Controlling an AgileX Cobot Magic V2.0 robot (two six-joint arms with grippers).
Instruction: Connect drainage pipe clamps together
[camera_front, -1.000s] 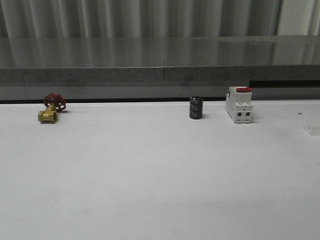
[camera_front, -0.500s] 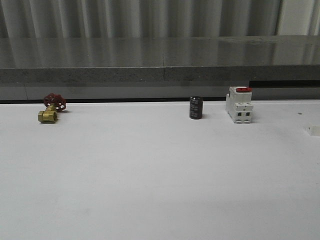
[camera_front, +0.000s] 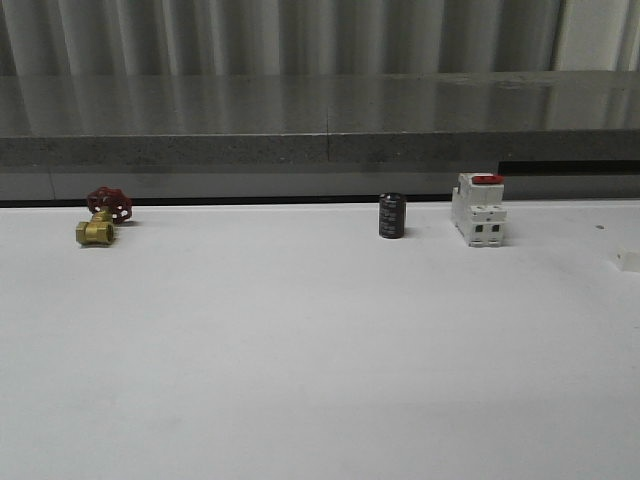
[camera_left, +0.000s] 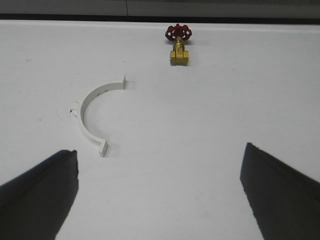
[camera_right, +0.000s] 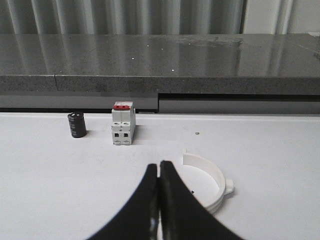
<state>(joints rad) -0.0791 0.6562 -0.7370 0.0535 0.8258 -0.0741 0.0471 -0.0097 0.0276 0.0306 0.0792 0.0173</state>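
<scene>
Nothing grasped yet. Left gripper (camera_left: 159, 192) was spread wide; one clamp half (camera_left: 92, 116) lay near the brass valve (camera_left: 179, 44). Right gripper (camera_right: 159, 200) was pressed closed, empty, over the other half (camera_right: 212, 185). Next probably: reopen, approach.

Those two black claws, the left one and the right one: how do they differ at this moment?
The left claw stands wide open, its two dark fingers far apart; the right claw is shut, its fingers pressed together. Bare table shows between the left claw's fingers, with a white half-ring clamp lying ahead of it; the right claw's shut fingers partly cover another white half-ring clamp. Both are black, and neither holds anything.
</scene>
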